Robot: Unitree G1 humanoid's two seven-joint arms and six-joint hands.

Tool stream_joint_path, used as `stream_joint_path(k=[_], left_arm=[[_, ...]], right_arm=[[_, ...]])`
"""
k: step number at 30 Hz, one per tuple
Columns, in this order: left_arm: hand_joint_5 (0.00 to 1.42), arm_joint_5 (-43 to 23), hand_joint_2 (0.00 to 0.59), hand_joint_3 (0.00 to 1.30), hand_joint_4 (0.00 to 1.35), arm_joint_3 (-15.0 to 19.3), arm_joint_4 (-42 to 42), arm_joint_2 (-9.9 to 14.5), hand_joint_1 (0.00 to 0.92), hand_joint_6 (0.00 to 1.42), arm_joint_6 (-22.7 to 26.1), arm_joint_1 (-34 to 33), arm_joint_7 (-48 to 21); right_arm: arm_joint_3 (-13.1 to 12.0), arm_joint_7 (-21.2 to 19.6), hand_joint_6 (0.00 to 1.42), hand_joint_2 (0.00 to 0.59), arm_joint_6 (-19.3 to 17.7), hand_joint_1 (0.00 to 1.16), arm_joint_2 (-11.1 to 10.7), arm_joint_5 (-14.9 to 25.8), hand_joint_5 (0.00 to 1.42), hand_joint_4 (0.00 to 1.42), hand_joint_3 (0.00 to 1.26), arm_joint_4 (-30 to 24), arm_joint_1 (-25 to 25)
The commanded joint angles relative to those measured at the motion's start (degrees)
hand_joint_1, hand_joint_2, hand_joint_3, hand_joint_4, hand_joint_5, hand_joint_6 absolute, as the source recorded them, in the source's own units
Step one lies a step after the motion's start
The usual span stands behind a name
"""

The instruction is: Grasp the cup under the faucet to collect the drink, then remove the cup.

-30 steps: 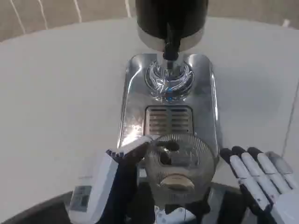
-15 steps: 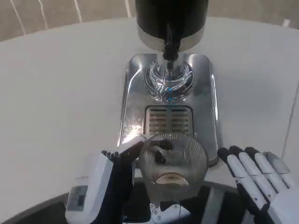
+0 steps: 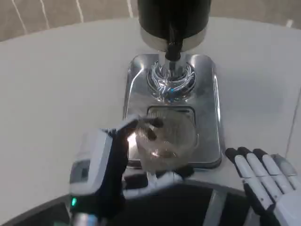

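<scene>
A clear ribbed glass cup with a little pale drink at its bottom hangs over the front of the shiny metal drip tray. My left hand grips it from the left and below, fingers wrapped around its side. The black faucet spout of the dark dispenser stands further back, above the round chrome drain; the cup is nearer to me than the spout. My right hand lies at the lower right, fingers straight and apart, holding nothing.
The white round table spreads wide to the left and right of the tray. Its dark front edge runs along the bottom. A slotted grille on the tray is partly hidden behind the cup.
My left hand has carried the cup forward, from the tray's front lip to over the grille. The right hand has barely moved.
</scene>
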Motion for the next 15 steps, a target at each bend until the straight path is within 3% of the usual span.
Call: stream_joint_path(k=[1, 11, 15], left_arm=[[1.42, -1.0, 0.071, 1.26, 1.14, 0.3, 7.9, -0.6, 0.632, 1.42, 0.7, -7.6, 2.9], [1.42, -4.9, 0.072, 1.25, 1.14, -0.5, 26.0, -2.1, 0.632, 1.42, 0.0, -20.1, 6.5], [1.42, -5.5, 0.072, 1.25, 1.14, -1.3, 37.1, -1.1, 0.632, 1.42, -1.2, -28.9, 8.0]], right_arm=[[0.4, -0.9, 0.00, 0.462, 0.7, 0.42, 0.9, -1.2, 0.00, 0.00, 0.00, -0.4, 0.8], [0.4, -0.3, 0.00, 0.462, 2.2, 0.42, 2.0, -1.9, 0.00, 0.00, 0.00, -1.4, 1.4], [0.3, 0.1, 0.00, 0.462, 3.0, 0.42, 2.0, -2.3, 0.00, 0.00, 0.00, -1.7, 1.7]])
